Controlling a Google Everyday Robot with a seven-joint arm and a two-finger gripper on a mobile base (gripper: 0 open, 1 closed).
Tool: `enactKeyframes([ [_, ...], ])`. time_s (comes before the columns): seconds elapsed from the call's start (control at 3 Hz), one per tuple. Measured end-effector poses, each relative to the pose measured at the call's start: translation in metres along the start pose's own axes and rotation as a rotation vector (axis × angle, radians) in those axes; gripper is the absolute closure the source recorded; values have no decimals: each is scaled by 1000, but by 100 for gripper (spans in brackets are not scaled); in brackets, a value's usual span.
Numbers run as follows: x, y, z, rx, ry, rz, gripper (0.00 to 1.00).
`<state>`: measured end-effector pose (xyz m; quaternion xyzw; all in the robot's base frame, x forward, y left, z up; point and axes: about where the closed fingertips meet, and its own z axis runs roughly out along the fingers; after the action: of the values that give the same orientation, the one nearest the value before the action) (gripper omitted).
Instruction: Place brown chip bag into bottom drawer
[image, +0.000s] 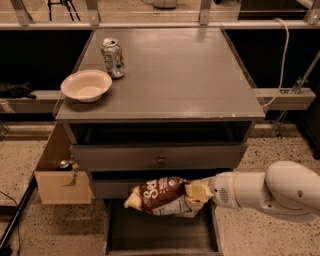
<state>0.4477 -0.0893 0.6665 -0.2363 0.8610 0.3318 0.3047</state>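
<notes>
The brown chip bag (162, 196) hangs sideways in the air, dark brown with white lettering and a white underside. My gripper (197, 191) comes in from the right on a white arm and is shut on the bag's right end. The bag is in front of the middle drawer and just above the open bottom drawer (120, 232), a wide dark grey tray pulled out at the foot of the cabinet.
A silver soda can (113, 57) and a white bowl (86, 85) stand on the grey cabinet top (190, 75). The upper drawer with a round knob (160, 160) is partly open. A cardboard box (60, 185) sits at the left on the speckled floor.
</notes>
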Motion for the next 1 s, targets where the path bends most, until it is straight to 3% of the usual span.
enactKeyframes([
  [0.33, 21, -19, 28, 23, 17, -5, 100],
  [0.67, 20, -19, 33, 22, 21, -1, 100],
  [1.0, 32, -29, 72, 10, 57, 28, 100],
])
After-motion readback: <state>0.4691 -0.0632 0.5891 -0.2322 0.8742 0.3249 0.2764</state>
